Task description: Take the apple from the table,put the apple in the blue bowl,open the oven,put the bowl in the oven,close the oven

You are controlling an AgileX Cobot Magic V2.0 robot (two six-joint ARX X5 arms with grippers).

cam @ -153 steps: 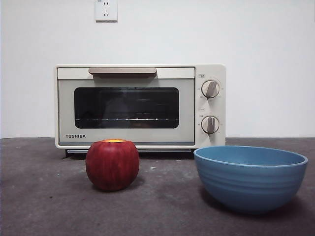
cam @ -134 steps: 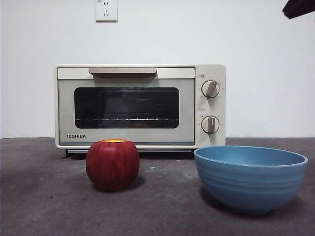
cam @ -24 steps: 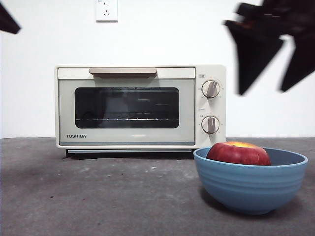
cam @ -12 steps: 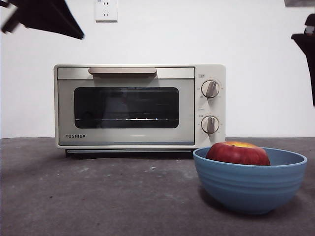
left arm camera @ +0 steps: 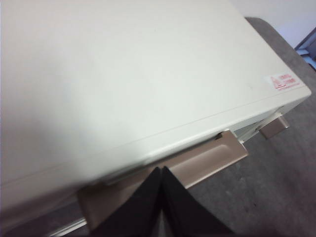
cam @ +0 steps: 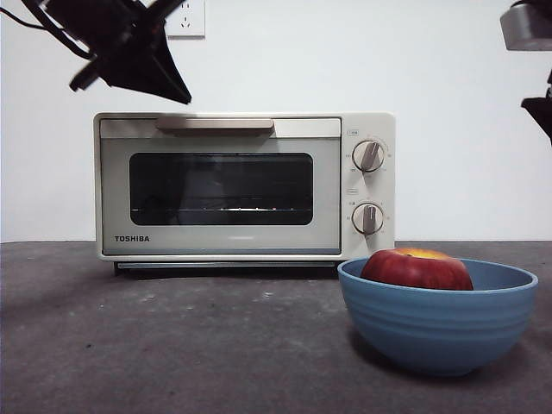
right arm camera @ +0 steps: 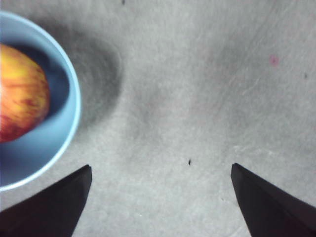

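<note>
The dark red apple (cam: 417, 268) lies inside the blue bowl (cam: 437, 323) at the front right of the table (cam: 172, 345); the right wrist view shows the apple (right arm camera: 19, 91) and the bowl's rim (right arm camera: 71, 123) too. Behind stands the cream oven (cam: 244, 185) with its door closed. My left gripper (cam: 164, 82) hangs shut just above the oven's top left, over the beige handle (left arm camera: 207, 163). In the left wrist view my left gripper (left arm camera: 160, 170) points at that handle. Beside the bowl, high over bare table, is my right gripper (right arm camera: 160, 173), open and empty.
A white wall with a socket (cam: 185, 17) rises behind the oven. Two grey knobs (cam: 368, 156) sit on the oven's right panel. The right arm shows as a dark shape (cam: 535, 60) at the top right edge.
The apple went from the table into the bowl. Over the last second the right arm moved down, and the left gripper came down and right toward the oven's handle.
</note>
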